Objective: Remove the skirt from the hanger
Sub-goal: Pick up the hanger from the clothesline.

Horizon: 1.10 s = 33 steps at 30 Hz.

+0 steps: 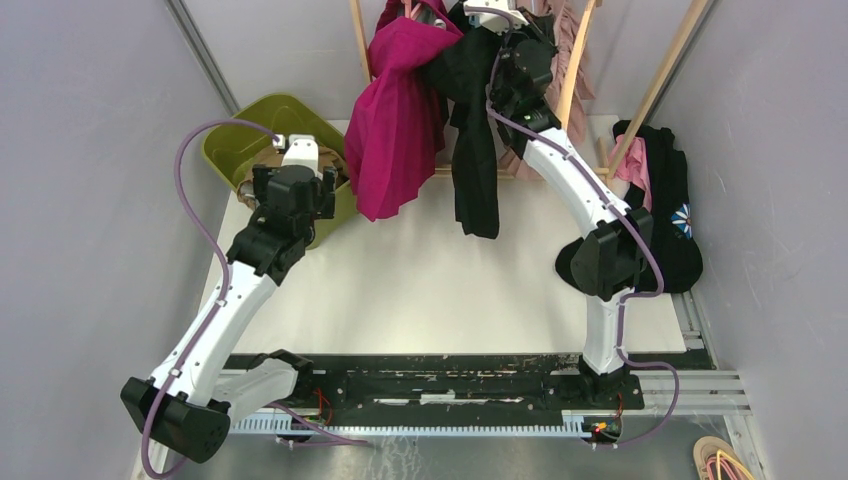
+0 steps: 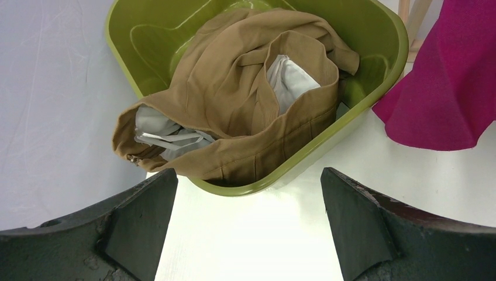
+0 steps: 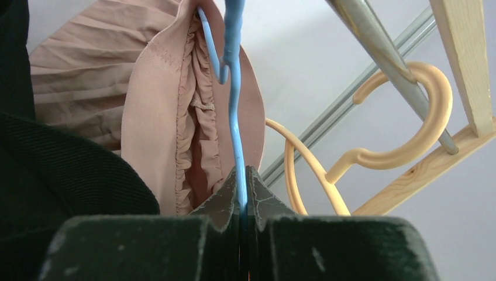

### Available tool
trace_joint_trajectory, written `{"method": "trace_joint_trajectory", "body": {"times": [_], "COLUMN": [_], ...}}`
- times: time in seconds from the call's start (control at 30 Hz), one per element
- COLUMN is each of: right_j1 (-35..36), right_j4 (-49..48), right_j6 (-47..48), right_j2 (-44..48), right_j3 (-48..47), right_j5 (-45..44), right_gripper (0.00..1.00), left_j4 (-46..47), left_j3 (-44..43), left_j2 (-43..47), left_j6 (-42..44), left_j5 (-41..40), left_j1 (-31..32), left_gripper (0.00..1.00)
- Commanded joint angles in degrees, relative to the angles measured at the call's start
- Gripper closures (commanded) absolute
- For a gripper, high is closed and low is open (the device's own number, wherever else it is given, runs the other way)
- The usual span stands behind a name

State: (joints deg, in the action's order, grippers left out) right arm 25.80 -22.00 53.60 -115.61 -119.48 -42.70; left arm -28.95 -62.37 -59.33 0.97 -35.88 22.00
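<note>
Above the worktop [image 1: 450, 290], right gripper [image 3: 241, 175] is pinching the blue hanger [image 3: 233, 88] bearing the skirt [image 3: 158, 117] — left gripper [image 2: 248, 175], idling spread, is probably pulling next.

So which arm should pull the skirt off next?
Left, probably. Right jaws are shut on the blue hanger holding the pink skirt; left jaws are open and empty at the green bin.

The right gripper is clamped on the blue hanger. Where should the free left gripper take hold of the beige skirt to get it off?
Probably at the gathered waistband of the skirt, just beside the blue hanger, coming in from the fabric side. The ruched band there bunches into a ridge that can be pinched. The right gripper, shut on the hanger wire below, takes up the other approach.
</note>
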Motion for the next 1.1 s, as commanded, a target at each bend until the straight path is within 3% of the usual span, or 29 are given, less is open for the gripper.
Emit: {"method": "trace_joint_trajectory", "body": {"times": [0.0, 0.27, 0.53, 0.93, 1.07], "right_j1": [-0.2, -0.2, 0.5, 3.7, 3.9], "right_j4": [-12.7, -21.6, -23.8, -18.1, -8.6], "right_j6": [3.2, 7.8, 8.7, 4.9, -2.1], "right_j2": [3.0, 3.7, 5.3, 14.3, 19.5], "right_j3": [1.2, 5.7, 8.2, 21.3, 24.8], "right_j5": [-1.1, -1.5, -1.6, -2.7, -2.9], "right_gripper": [0.99, 0.99, 0.99, 0.99, 0.99], "left_j4": [2.6, 2.4, 2.6, 3.5, 2.9], "left_j3": [0.9, 1.9, 2.1, 2.0, 1.1], "left_j2": [0.5, 0.8, 0.2, -0.4, 0.0], "left_j6": [-0.1, -0.8, -1.0, -0.9, -0.4], "left_j5": [0.3, 0.8, 1.5, 2.7, 2.7], "left_j1": [0.2, 0.2, 0.2, 0.2, 0.2], "left_gripper": [0.01, 0.01, 0.01, 0.01, 0.01]}}
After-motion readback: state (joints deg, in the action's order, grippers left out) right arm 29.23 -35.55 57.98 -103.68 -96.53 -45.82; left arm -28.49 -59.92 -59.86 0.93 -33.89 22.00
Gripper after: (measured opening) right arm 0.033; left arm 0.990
